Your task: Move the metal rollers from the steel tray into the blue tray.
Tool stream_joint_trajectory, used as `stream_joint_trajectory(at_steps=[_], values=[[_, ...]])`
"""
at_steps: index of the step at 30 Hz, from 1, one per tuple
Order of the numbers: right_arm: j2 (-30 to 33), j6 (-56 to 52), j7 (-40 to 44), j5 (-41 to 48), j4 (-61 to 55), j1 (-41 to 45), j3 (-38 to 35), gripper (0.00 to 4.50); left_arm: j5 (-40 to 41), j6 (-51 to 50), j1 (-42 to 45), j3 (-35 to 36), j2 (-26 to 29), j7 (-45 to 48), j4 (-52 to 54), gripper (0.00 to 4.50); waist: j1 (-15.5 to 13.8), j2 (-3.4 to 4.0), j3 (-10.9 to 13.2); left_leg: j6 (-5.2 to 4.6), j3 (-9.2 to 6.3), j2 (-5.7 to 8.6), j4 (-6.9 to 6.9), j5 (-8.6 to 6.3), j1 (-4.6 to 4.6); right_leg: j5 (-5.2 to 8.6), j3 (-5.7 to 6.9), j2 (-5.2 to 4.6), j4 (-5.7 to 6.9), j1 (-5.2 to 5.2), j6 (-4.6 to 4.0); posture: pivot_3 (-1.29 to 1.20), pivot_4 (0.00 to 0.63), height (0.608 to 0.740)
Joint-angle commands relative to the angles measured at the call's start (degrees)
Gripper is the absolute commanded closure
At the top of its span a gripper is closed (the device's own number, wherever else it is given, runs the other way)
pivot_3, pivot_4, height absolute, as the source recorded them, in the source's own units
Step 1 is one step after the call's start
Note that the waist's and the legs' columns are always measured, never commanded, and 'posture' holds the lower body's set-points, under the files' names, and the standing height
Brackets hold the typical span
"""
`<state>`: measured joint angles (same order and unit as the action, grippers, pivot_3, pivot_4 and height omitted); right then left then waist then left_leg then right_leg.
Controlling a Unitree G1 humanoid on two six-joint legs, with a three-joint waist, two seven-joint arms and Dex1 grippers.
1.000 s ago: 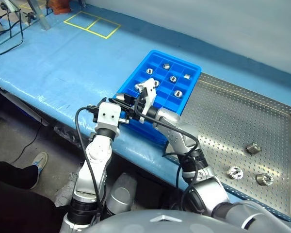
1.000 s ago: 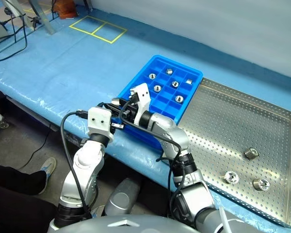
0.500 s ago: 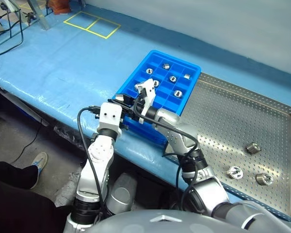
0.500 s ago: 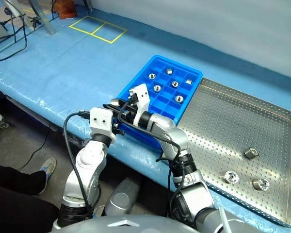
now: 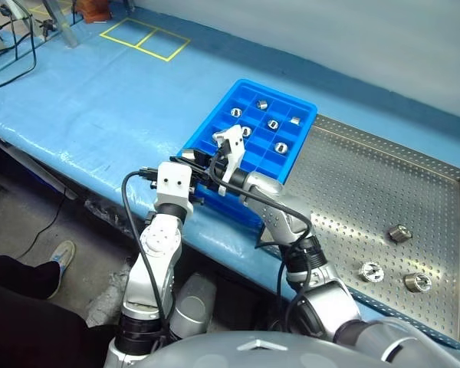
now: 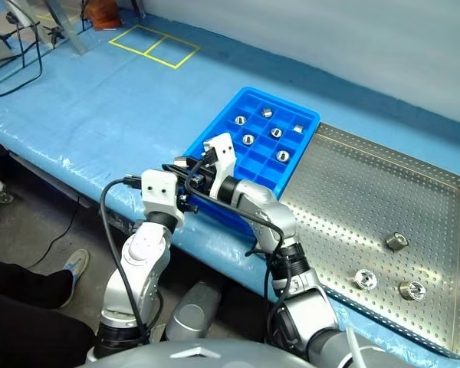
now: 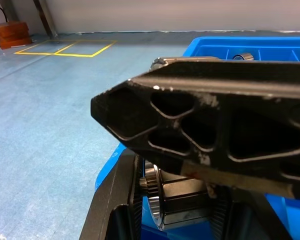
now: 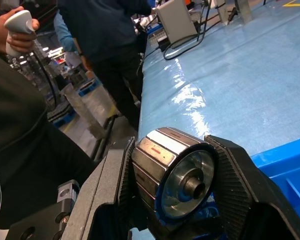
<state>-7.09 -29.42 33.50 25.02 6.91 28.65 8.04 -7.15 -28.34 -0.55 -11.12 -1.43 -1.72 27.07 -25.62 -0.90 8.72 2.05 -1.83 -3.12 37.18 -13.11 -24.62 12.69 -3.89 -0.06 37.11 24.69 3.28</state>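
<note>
Between the right gripper's (image 8: 175,195) ribbed black fingers (image 8: 230,185) sits one of the metal rollers (image 8: 172,180), a stubby faceted silver cylinder with a hollow centre, clamped on both sides. Both grippers meet over the near corner of the blue tray (image 5: 215,126), at the table's front edge. The left gripper (image 7: 177,200) is also closed on another roller: its wrist view shows a silver roller pinched between its own two fingers (image 7: 121,200), with one finger of the right gripper lying across just above.

Six more rollers lie in the blue tray's far compartments, one to a cell (image 5: 273,124). Three others rest on the steel tray's (image 5: 345,176) perforated floor, well apart from the grippers, towards its near right corner (image 5: 372,272).

The blue tray stands just beside the steel tray on the pale blue table cover (image 5: 100,100). A yellow taped rectangle (image 5: 146,38) marks the cover further back. A person in dark clothes (image 8: 110,40) stands beside the table in the right wrist view, and a hand (image 8: 5,30) holds a pale controller (image 8: 17,25).
</note>
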Motion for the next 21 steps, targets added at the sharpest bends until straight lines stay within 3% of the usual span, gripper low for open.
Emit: stream_joint_trajectory(at_steps=[1, 13, 21], values=[[-3.4, 2.7, -2.3, 6.5, -2.7, 1.8, -7.1, 2.62, 0.3, -0.8, -1.5, 1.8, -1.5, -1.8, 0.3, 3.17, 0.1, 0.00, 0.0, 0.00, 0.00, 0.00, 0.00, 0.00, 0.00, 0.00, 0.00, 0.00, 0.01, 0.00, 0.00, 0.41, 0.150, 0.740], [-7.9, 3.6, -11.0, 24.9, -1.2, 3.6, -16.5, 2.62, 1.5, -1.9, -2.1, 3.0, -2.0, -3.9, -0.3, 3.17, 1.6, 0.31, -0.2, 0.01, -0.06, -0.02, 0.05, 0.01, 0.08, 0.00, -0.01, 0.05, 0.03, -0.10, 0.03, 0.41, 0.150, 0.740], [-3.3, 6.3, -11.6, 13.3, -1.4, 1.8, -6.5, 2.62, -1.2, -2.1, -0.7, 2.7, -0.8, -5.6, 0.0, 3.17, 2.7, 0.49, -0.3, 0.16, -0.09, -0.34, 0.06, 0.10, 0.12, -0.01, -0.08, 0.45, 0.10, -0.08, -0.01, 0.41, 0.150, 0.740]])
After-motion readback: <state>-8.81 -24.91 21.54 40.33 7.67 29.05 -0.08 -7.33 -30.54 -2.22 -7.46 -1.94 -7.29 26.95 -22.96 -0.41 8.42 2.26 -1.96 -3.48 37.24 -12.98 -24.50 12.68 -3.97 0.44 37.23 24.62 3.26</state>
